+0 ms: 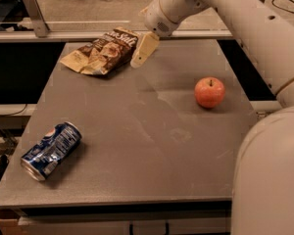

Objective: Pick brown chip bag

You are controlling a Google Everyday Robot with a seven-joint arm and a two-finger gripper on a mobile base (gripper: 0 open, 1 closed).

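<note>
One brown chip bag (102, 52) lies flat near the far left corner of the worktop (137, 146), the gripper (144, 50) just beside its right end, open or closed I cannot tell, with one apple (209, 92) near the right edge and one crushed blue can (51, 151) near the front left corner.

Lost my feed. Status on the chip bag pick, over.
Hand beside brown chip bag. Bag lying on table. Apple, can well clear of both.
</note>
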